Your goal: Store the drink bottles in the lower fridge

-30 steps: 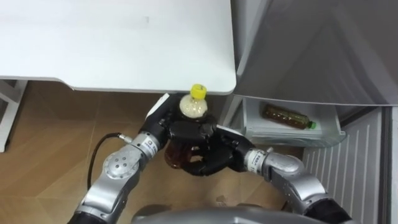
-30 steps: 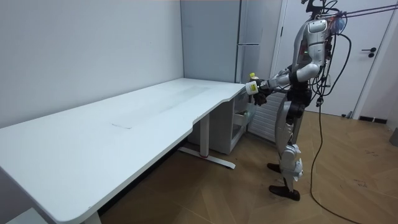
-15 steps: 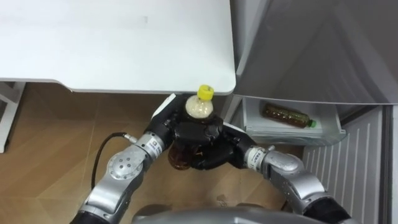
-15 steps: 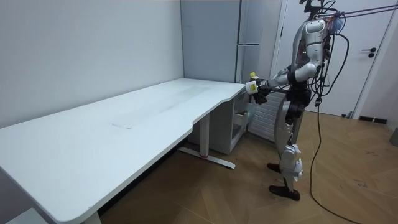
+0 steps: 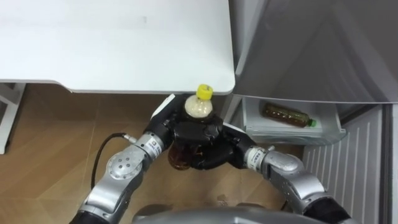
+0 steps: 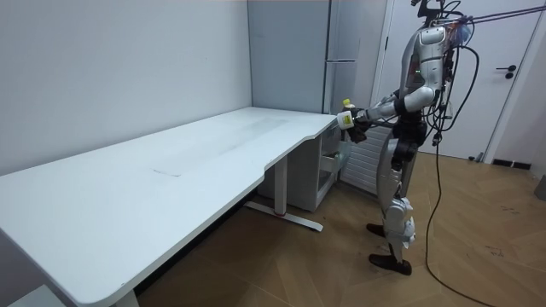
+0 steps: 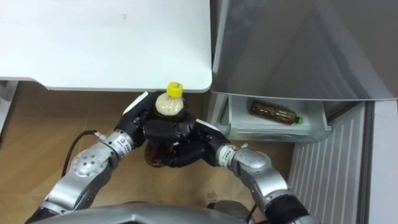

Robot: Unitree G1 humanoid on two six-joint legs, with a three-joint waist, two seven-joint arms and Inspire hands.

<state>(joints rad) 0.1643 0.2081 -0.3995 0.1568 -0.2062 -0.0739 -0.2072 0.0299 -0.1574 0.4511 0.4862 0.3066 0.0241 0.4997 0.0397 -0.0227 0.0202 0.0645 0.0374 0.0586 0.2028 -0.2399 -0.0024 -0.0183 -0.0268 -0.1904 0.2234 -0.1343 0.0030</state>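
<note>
A drink bottle (image 5: 197, 111) with a yellow cap, pale top and dark brown body stands upright in front of my chest, just off the white table's near corner. Both hands wrap it: my left hand (image 5: 166, 127) from the left and my right hand (image 5: 211, 148) from the right, fingers curled round its middle. The same bottle (image 7: 169, 104) shows between my left hand (image 7: 142, 121) and right hand (image 7: 186, 149) in the right eye view. A second brown bottle (image 5: 287, 116) with a green cap lies on its side in the open lower fridge drawer (image 5: 292, 132). The room view has me standing upright beside the fridge (image 6: 341, 51), bottle (image 6: 346, 117) held out.
The white table (image 5: 112, 43) spreads ahead and to the left, its rounded corner just beyond the bottle. The grey fridge front (image 5: 311, 50) rises at right, with the open door's ribbed inner side (image 5: 348, 168) at lower right. Wooden floor (image 5: 50, 137) lies below.
The bottle and both hands shifted a little right a second ago; since half a second ago nothing visibly moved.
</note>
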